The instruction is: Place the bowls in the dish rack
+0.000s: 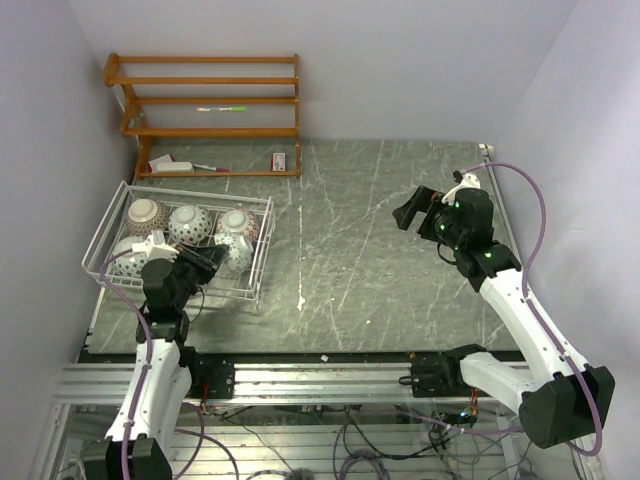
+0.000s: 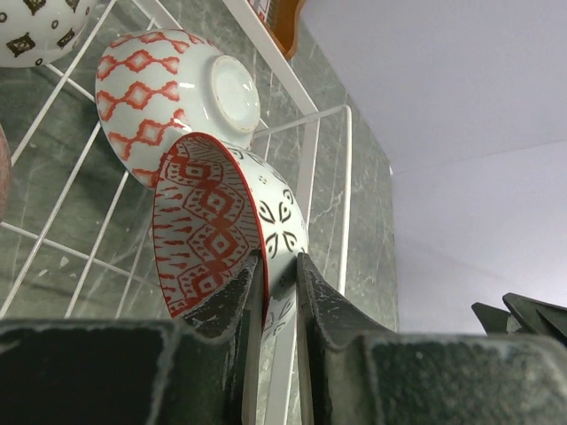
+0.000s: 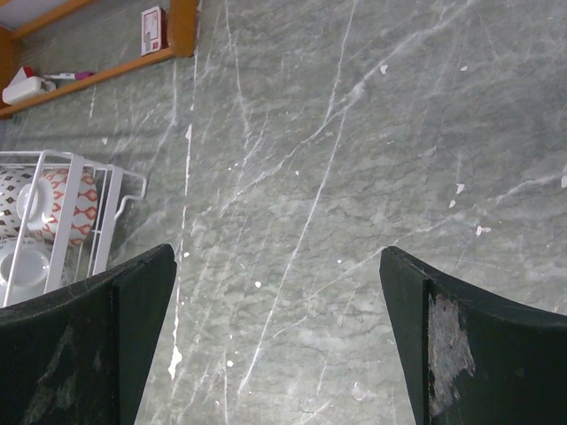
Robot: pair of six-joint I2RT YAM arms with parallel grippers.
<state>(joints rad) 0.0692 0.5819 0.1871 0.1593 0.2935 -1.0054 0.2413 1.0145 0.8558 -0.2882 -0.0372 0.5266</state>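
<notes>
We had the left end effector (image 2: 279,266) pinched nearly shut on the rim of the red bowl (image 2: 208,221) to stand it on edge in the dish rack (image 2: 309,159); right end effector (image 3: 276,257) gaped empty.

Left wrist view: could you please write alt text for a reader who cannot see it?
The left tool straddles the rim of a red-patterned bowl standing on edge in the wire dish rack, beside a second bowl with red diamonds.
</notes>
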